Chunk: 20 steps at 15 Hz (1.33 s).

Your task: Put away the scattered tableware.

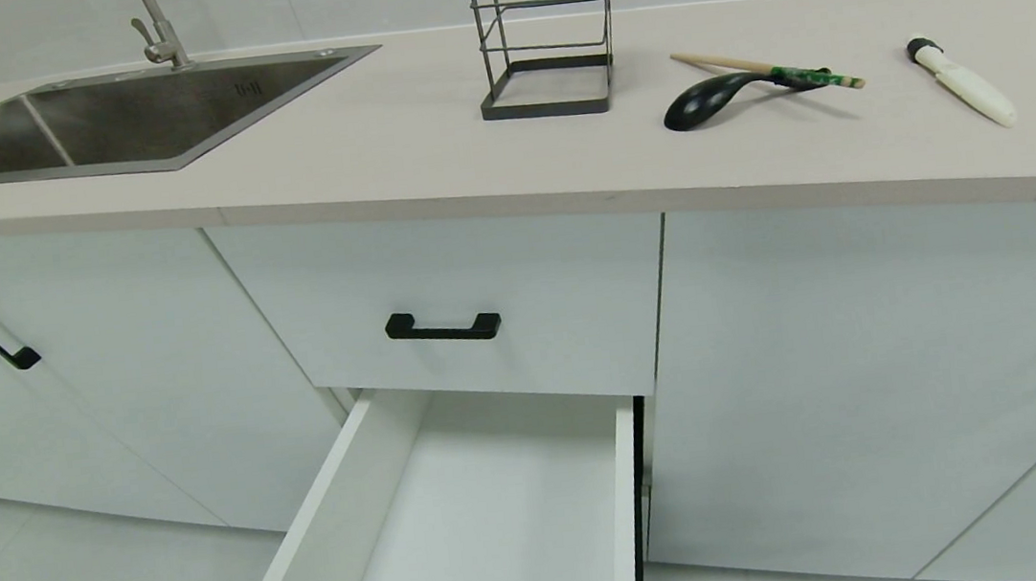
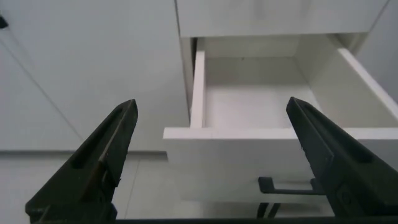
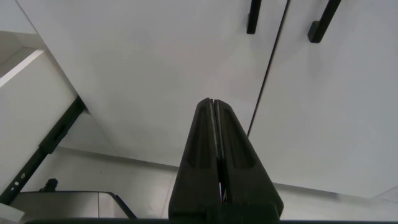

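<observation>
1. Head view: the bench [image 1: 369,152] carries the tableware, all higher than the drawer that the left jaws face. A black spoon [image 1: 710,99] lies with a wooden, green-ended chopstick [image 1: 764,70] across its handle, the two touching.
2. A white-handled brush [image 1: 963,82] lies on the bench well apart from the spoon, toward the robot's right.
3. A wire rack [image 1: 543,28] stands upright near the spoon, on its left; a sink [image 1: 124,115] with a tap [image 1: 158,30] sits at the far left.
4. The lower drawer [image 1: 351,529] is pulled out below a shut one with a black handle [image 1: 443,327].
5. Left wrist view: the left jaws are spread wide. The drawer [image 2: 249,134] lies straight ahead, its front panel spanning the gap between them.
6. Right wrist view: the right jaws are pressed together. They point at two shut cabinet doors, whose black handles [image 3: 254,15] lie beyond the tips.
</observation>
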### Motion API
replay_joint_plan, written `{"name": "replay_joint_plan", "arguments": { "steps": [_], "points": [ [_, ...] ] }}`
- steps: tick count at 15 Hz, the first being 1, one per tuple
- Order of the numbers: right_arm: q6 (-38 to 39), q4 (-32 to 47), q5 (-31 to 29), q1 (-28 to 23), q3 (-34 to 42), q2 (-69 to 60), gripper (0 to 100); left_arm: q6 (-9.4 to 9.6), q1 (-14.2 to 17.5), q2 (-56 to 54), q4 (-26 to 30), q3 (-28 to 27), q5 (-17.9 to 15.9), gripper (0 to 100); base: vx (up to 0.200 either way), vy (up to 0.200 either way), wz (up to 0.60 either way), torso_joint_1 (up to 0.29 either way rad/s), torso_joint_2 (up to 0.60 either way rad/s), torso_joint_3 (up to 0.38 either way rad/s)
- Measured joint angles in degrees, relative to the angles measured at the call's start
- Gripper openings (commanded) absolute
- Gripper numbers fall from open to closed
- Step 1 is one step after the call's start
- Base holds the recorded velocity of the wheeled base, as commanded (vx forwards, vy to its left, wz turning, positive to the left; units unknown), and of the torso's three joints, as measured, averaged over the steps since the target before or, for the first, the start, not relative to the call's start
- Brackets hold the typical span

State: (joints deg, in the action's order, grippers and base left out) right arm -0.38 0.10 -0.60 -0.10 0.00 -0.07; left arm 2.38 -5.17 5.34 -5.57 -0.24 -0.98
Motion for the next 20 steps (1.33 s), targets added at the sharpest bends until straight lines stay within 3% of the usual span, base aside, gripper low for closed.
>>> {"name": "replay_joint_plan", "arguments": {
  "steps": [3, 5, 8, 12, 17, 20],
  "points": [
    [0.06, 0.0, 0.0, 0.0, 0.0, 0.0, 0, -1.65, 3.77, -3.02, 5.52, 0.15, 0.55, 100, 0.0, 0.0, 0.0, 0.0, 0.0, 0.0],
    [0.02, 0.0, 0.0, 0.0, 0.0, 0.0, 0, -1.38, 4.75, -4.44, 5.68, 0.15, 3.02, 100, 0.0, 0.0, 0.0, 0.0, 0.0, 0.0],
    [-0.17, 0.0, 0.0, 0.0, 0.0, 0.02, 0, -1.97, 5.03, -5.23, 5.67, 0.22, 2.85, 100, 0.0, 0.0, 0.6, 0.001, 0.0, -0.001],
    [-0.16, 0.0, 0.0, 0.0, 0.0, 0.0, 0, -4.51, 5.1, -5.39, 5.55, 0.24, 2.78, 100, 0.0, 0.0, 0.3, 0.002, 0.0, 0.001],
    [0.05, 0.0, -0.02, -0.01, 0.0, 0.0, 0, -4.34, 5.06, -5.44, 5.52, 0.22, 2.78, 100, 0.0, 0.0, 0.0, 0.0, 0.0, 0.0],
    [0.06, 0.0, -0.02, 0.0, 0.0, 0.0, 0, -4.43, 5.07, -5.44, 5.52, 0.22, 2.78, 100, 0.133, 0.0, 0.0, 0.0, 0.0, 0.003]
  ]
}}
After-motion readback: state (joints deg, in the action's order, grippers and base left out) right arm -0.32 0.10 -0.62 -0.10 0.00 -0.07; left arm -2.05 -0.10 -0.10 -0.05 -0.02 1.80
